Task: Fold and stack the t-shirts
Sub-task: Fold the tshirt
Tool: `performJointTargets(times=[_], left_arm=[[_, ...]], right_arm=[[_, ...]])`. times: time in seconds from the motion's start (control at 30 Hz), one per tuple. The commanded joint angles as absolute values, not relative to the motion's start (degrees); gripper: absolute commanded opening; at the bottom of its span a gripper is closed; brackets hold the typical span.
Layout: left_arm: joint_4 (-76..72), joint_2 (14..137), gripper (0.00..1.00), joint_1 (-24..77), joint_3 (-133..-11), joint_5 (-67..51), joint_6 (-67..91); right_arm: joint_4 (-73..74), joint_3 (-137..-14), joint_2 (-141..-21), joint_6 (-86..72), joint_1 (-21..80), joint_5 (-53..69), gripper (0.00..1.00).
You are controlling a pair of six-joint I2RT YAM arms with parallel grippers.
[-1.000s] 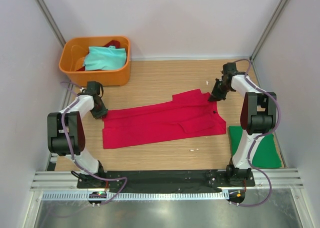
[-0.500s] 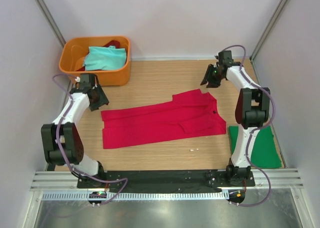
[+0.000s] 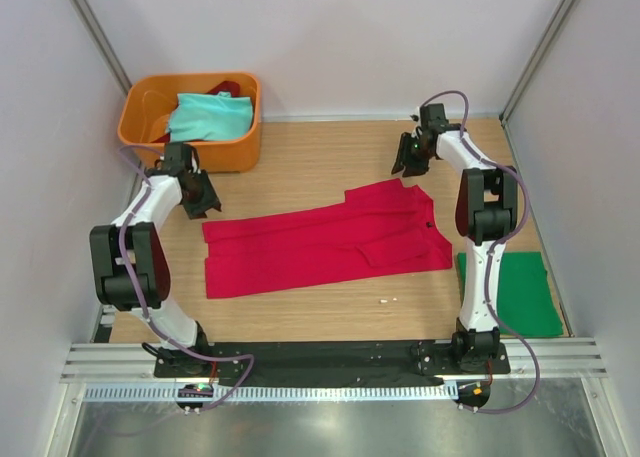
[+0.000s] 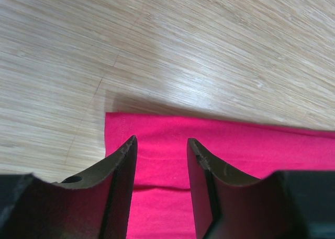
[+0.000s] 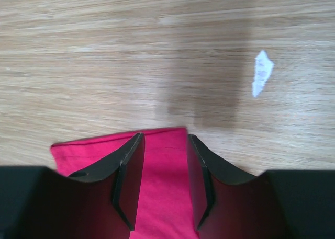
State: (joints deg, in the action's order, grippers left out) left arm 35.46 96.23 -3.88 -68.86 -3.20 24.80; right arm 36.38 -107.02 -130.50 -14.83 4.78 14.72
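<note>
A red t-shirt (image 3: 320,239) lies folded in a long strip across the middle of the wooden table. My left gripper (image 3: 203,207) is open just above the shirt's far left corner (image 4: 157,139), nothing between its fingers. My right gripper (image 3: 402,164) is open above the shirt's far right corner (image 5: 162,160), also empty. A folded green t-shirt (image 3: 520,292) lies at the near right. An orange bin (image 3: 190,122) at the far left holds a teal shirt (image 3: 208,115) and a dark red one.
A white scrap (image 5: 261,71) lies on the wood beyond the right gripper. Another small white scrap (image 3: 388,300) lies near the shirt's front edge. White walls with metal posts enclose the table.
Both grippers let go of the red shirt's far corners and pulled back from it. The right gripper swung left toward the far edge. The shirt lies flat.
</note>
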Motion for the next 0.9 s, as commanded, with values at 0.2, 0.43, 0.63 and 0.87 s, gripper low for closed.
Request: performJointTargets(times=[0.2, 0.43, 0.63, 0.87], left_arm=[[35.3, 94.5, 0.40, -4.5, -68.0, -4.1, 24.1], [35.9, 94.6, 0.37, -5.5, -68.8, -3.5, 23.6], [36.1, 95.4, 0.40, -6.9, -69.1, -3.5, 23.2], [37.3, 98.6, 0.40, -7.3, -71.7, -3.9, 23.1]], right_arm=[[38.1, -107.1, -130.5, -10.2, 7.6, 8.4, 0.40], [38.1, -107.4, -132.5, -10.2, 8.8, 6.2, 0.34], [38.8, -108.2, -132.6, -10.1, 9.0, 4.7, 0.32], [41.0, -111.5, -131.1, -9.2, 9.4, 0.6, 0.39]])
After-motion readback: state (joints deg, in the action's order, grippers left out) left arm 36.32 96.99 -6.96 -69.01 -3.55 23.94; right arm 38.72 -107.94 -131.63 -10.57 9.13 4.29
